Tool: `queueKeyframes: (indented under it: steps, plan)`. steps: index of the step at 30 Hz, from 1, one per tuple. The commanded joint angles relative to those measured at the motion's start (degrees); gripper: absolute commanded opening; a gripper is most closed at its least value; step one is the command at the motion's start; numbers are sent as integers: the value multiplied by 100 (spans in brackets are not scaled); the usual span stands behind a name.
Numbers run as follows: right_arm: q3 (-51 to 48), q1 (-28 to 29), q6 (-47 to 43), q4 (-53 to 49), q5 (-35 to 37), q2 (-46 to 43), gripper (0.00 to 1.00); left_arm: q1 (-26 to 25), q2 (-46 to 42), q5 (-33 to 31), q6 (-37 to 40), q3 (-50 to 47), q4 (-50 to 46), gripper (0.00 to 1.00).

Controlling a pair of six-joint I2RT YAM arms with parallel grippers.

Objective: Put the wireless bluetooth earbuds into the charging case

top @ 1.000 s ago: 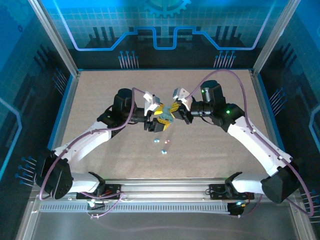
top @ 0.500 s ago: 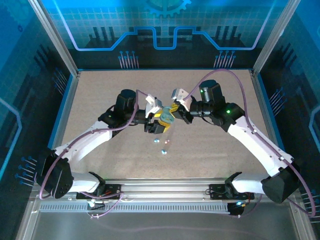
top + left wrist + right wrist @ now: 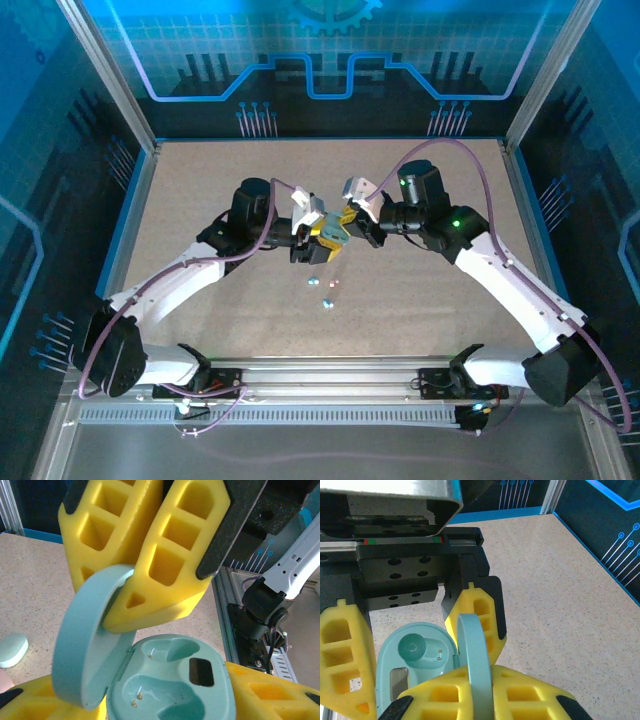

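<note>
Earbuds [image 3: 326, 301] loose on table [image 3: 430, 300] near grippers | charging case [image 3: 172, 690] held aloft, open, empty | left gripper [image 3: 316, 243] clasping base | right gripper [image 3: 345, 222] pinching lid [image 3: 82, 645] | keep lid back, base level; release one grip gently before fetching.

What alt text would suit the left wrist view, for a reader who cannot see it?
An open teal charging case, both wells empty, sits between the yellow fingers of the left gripper while the right gripper pinches its raised lid. One teal earbud lies on the table at the left edge.
</note>
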Motion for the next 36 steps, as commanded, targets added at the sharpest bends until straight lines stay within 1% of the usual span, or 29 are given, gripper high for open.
queueKeyframes:
  steps: [1,4,7,15,22,31,34,36]
  plan:
    - [148,83,-38,-15,-8,-74,14,-10,-64,94,121,78,-35,63]
    - [151,81,-35,-3,24,-85,13,-4,-94,77,186,81,-118,66]
    - [153,82,-13,15,18,-81,13,-4,-79,94,211,90,-171,64]
    - [135,82,-45,8,-21,-62,14,-4,-22,85,150,147,-151,50]
    - [135,82,-59,-3,-12,-57,15,-5,-15,80,112,147,-52,42]
    - [264,23,287,29,38,-83,26,-3,-50,-53,-34,5,296,38]
    - [417,-107,752,29,300,-102,34,-2,-70,-144,-162,-99,532,38]
    - [556,-311,1133,-37,434,-82,39,16,-97,-181,-279,-205,781,37]
